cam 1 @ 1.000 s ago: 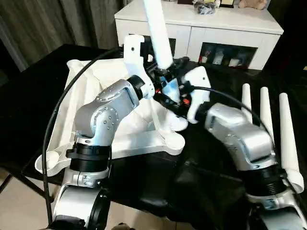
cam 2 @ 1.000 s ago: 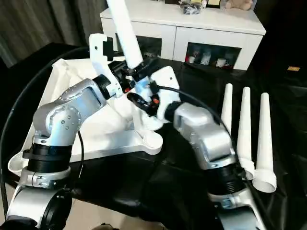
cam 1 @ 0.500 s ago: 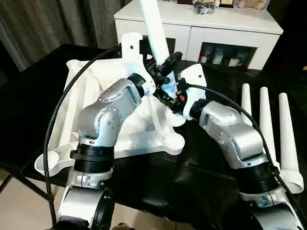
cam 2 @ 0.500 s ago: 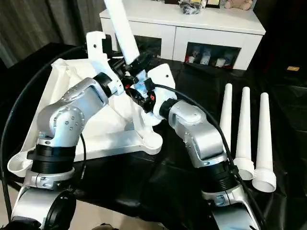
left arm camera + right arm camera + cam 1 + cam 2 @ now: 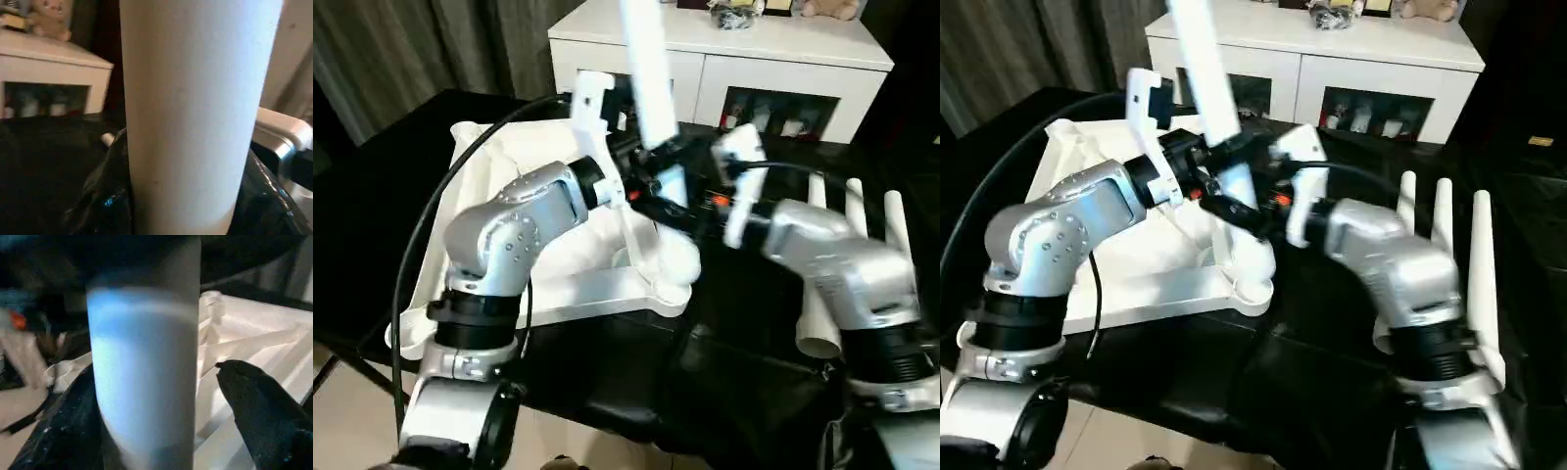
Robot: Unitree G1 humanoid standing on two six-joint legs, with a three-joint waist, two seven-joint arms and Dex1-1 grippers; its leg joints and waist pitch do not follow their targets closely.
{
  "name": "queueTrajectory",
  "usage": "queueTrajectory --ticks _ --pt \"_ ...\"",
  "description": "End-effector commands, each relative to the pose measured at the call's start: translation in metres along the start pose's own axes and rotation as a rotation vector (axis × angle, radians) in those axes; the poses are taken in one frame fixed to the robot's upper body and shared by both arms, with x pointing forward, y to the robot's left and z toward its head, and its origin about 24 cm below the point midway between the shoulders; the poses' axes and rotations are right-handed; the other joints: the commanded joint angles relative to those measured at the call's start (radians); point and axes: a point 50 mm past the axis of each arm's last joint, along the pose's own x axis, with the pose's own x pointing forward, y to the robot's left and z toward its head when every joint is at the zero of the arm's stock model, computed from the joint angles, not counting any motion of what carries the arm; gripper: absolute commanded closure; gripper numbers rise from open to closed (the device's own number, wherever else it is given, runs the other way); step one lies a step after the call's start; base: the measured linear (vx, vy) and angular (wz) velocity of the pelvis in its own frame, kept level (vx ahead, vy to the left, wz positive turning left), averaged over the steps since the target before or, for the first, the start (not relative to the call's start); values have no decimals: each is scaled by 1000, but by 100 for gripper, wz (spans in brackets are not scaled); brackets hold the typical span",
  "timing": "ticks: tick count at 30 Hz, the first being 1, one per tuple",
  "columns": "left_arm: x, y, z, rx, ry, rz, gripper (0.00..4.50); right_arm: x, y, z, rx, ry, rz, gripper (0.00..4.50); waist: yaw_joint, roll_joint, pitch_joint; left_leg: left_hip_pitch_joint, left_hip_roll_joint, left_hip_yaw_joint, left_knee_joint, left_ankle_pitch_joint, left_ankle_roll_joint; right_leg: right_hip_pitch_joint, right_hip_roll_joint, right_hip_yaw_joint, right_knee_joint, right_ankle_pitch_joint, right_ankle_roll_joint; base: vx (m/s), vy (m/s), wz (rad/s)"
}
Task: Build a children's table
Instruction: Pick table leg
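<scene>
Left gripper [image 5: 641, 181] clamps a leg [image 5: 646, 69] upright over the tabletop's [image 5: 484, 181] corner socket; right gripper [image 5: 161, 396], fingers wide, flanks it.

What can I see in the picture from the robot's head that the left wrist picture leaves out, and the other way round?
The left eye view alone takes in the upside-down table top, the spare legs lying on the black cloth, and both silver arms. The left wrist view alone brings the upright leg up close and shows a soft toy on the cabinet. Both share that leg and the white cabinet.
</scene>
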Motion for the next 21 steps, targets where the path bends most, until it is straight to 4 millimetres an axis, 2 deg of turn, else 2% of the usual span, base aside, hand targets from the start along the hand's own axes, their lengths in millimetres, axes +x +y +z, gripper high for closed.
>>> queueTrajectory --ticks 1,5,6,10,12,16,19,21 --pt "-3 -8 16 15 -27 -89 265 -10 -1 7 8 11 31 52 1 -12 -78 22 35 -13 -64 -91 15 59 -71 43 -71 -30 -225 0 0 0" --pt "-5 -12 20 -9 -42 -154 265 -14 2 5 32 45 75 52 1 -14 -78 22 36 -13 -64 -91 18 60 -71 42 -71 -38 -234 0 0 0" --pt "-5 -13 20 -16 -50 -166 265 -14 2 4 39 52 83 80 1 -12 -78 21 36 -13 -63 -89 19 60 -72 43 -71 -37 -237 0 0 0" --pt "-5 -13 20 -25 -53 -179 265 -12 4 0 53 71 81 93 2 -13 -79 22 37 -13 -63 -85 18 59 -72 42 -71 -37 -237 0 0 0" --pt "-6 -13 19 -22 -46 -177 265 -11 6 -2 50 81 81 126 2 -12 -79 22 38 -14 -63 -85 16 58 -71 42 -70 -36 -238 0 0 0" --pt "-6 -13 18 -16 -37 -174 265 -8 6 -5 35 89 65 157 2 -13 -79 22 38 -13 -64 -86 12 58 -72 42 -70 -38 -234 0 0 0" --pt "-6 -11 18 -9 -40 -149 265 -5 5 -6 17 89 36 179 1 -13 -79 22 38 -13 -64 -85 8 58 -72 42 -70 -39 -231 0 0 0" --pt "-3 -1 15 -30 -42 -51 265 2 1 -4 -9 61 -44 199 -1 -13 -78 20 38 -13 -64 -81 3 56 -71 43 -70 -34 -227 0 0 0"
